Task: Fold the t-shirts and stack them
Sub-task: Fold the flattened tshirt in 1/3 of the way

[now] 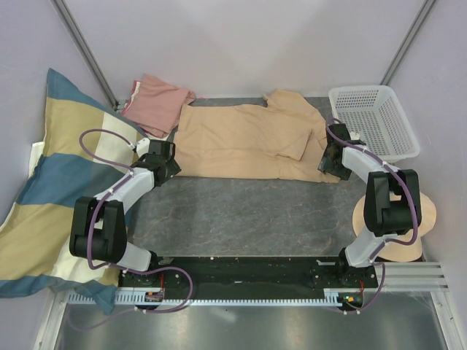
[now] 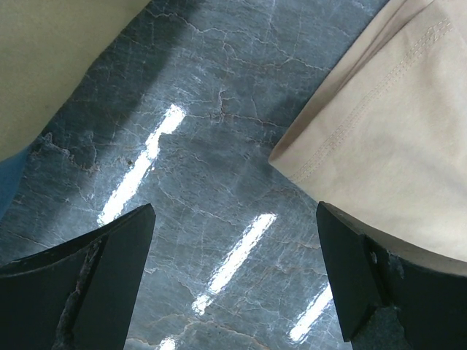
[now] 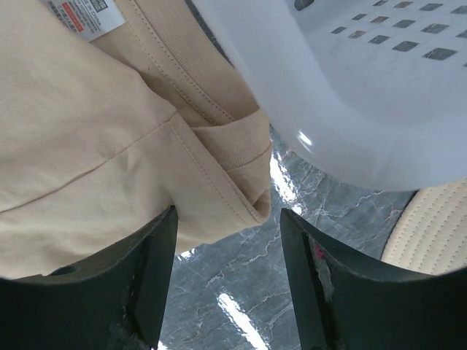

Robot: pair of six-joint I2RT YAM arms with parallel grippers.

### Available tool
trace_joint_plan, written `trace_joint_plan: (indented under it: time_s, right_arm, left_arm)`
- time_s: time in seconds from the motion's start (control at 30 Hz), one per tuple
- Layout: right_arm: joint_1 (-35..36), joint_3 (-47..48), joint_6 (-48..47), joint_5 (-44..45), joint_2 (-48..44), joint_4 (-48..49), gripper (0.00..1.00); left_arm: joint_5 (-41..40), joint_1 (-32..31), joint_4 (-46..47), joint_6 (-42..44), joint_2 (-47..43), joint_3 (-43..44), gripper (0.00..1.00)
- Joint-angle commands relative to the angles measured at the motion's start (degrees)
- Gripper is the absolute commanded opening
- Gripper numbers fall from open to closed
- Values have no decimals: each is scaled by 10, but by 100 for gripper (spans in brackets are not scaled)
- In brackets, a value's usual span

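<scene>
The tan t-shirt (image 1: pixel 241 138) lies spread sideways on the dark marble table (image 1: pixel 233 211), its neck towards the right and one sleeve folded onto it. The salmon-pink t-shirt (image 1: pixel 157 100) lies crumpled at the back left. My left gripper (image 1: pixel 166 162) is open and empty beside the tan shirt's left hem corner (image 2: pixel 387 131), with only bare table between the jaws (image 2: pixel 233 240). My right gripper (image 1: pixel 330 157) is open at the shirt's right end. In the right wrist view a fold of tan cloth (image 3: pixel 95 146) reaches between the open jaws (image 3: pixel 228 226), and the white neck label (image 3: pixel 84 14) shows.
A white plastic basket (image 1: pixel 373 117) stands at the back right, close over the right gripper (image 3: pixel 343 95). A round beige hat-like thing (image 1: pixel 430 219) lies behind the right arm. A big striped pillow (image 1: pixel 58 182) leans along the left side (image 2: pixel 51 51).
</scene>
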Motion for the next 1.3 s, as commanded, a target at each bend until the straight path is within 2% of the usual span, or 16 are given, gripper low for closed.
trace_joint_plan:
  time_s: [0.0,0.3,0.77,0.87,0.9,0.97,1.0,1.13,1.2,1.27]
  right_arm:
    - [0,27,1,5,16,18,66]
    - [-1,39,2,3,10,18,66]
    - [0,54,0,-2,69,32,60]
    - [-1,52,-1,-4,74,34,49]
    - [-1,51,0,-3,74,35,41]
    - [-2,48,-1,-3,72,37,33]
    - [-3,47,0,-4,72,37,25]
    - [-2,46,0,-4,68,37,13]
    - [-2,44,0,-4,69,38,10]
    - [-2,43,0,-4,69,38,10]
  left_arm:
    - [-2,-1,21,-17,4,9,100]
    - [-5,-2,21,-14,-6,9,100]
    - [-3,-1,20,-12,-2,10,100]
    - [-2,-2,20,-11,-3,9,100]
    - [-1,-1,20,-11,-3,9,100]
    - [0,-1,20,-11,-5,7,98]
    - [1,-1,21,-11,-5,7,97]
    - [13,-3,28,-8,-1,7,87]
    - [16,-4,34,-3,0,9,84]
    - [21,-4,37,2,2,11,77]
